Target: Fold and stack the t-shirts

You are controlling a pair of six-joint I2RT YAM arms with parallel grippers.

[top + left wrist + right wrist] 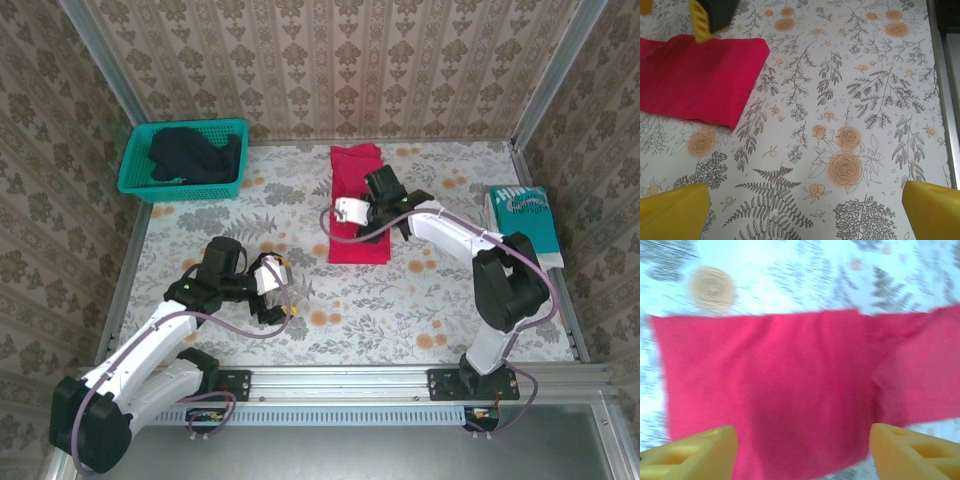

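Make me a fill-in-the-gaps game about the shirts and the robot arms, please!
1. The dark shirt lies in the teal ____.
2. The teal shirt lies at the ____ edge of the table.
3. The right gripper is above the red shirt, its jaws ____.
Missing words: basket; right; open.

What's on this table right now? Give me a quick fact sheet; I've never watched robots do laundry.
red shirt: folded into a long strip, middle of the table, towards the far side
teal shirt: a flat rectangle by the right edge
dark shirt: bunched up in the teal basket, far left corner
right gripper: open, over the red shirt
left gripper: open, holding nothing, over the floral table surface
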